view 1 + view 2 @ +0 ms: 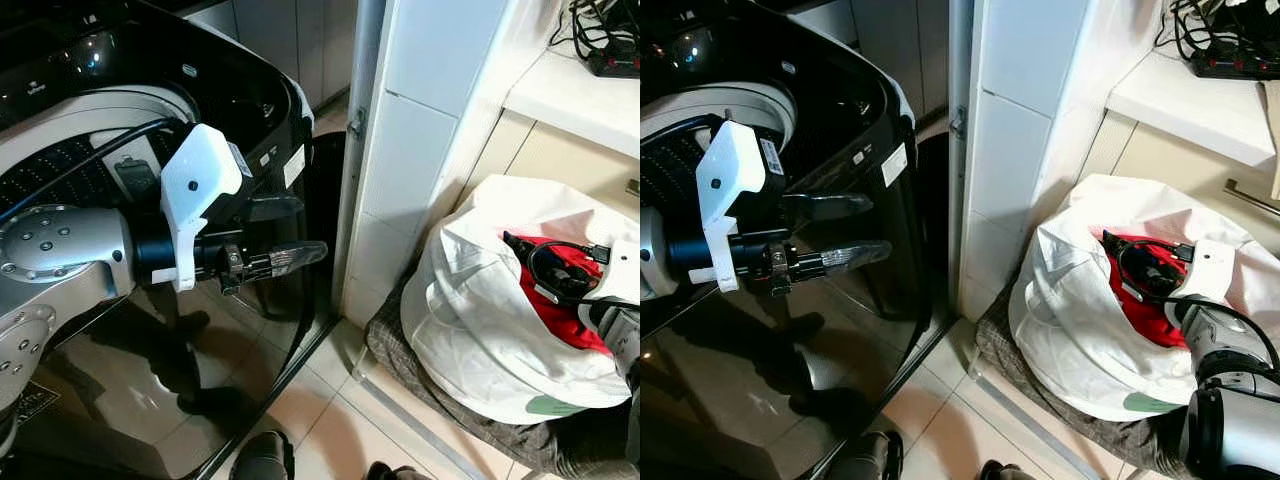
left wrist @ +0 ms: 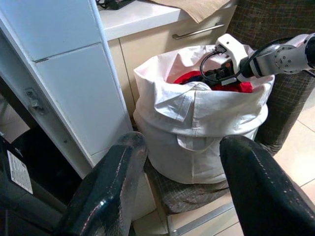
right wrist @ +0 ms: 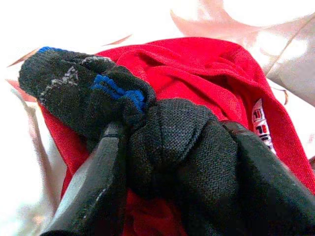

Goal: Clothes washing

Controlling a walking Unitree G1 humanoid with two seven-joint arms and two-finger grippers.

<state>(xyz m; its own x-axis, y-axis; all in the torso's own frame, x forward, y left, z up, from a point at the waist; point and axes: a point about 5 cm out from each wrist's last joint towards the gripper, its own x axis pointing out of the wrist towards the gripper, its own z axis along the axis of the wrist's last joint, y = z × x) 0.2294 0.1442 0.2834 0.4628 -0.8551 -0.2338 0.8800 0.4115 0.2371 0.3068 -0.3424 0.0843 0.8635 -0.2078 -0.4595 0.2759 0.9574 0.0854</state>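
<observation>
A white laundry bag [image 1: 480, 330] sits on the grey checked seat of a chair at the right of the scene, its mouth open on a red garment [image 3: 206, 73] and a bundle of black socks [image 3: 147, 132] with blue trim; the right end effector [image 3: 167, 167] reaches down into that mouth from the near right, its two black fingers [image 3: 93, 182] clamped on the black socks, which lie on top of the red garment; a black cable [image 1: 1150, 262] loops over the wrist just above the bag's rim. At the left, the black top-loading washing machine [image 1: 250, 100] stands with its glossy front panel at the near side; the left arm [image 1: 60, 250] stretches across in front of the machine toward the right, its white camera bracket [image 1: 200, 190] upright on the wrist; the left end effector [image 1: 275, 235] hangs in the air between the machine and the bag, its fingers [image 2: 108, 191] spread apart and gripping nothing. A white tiled pillar [image 1: 410, 140] rises between machine and bag; beyond the bag, a pale cabinet [image 2: 197, 39] with a metal drawer handle [image 2: 197, 32] carries a white desk top [image 1: 580, 100] on which a power strip [image 1: 615, 62] and tangled black leads rest at the far right.
</observation>
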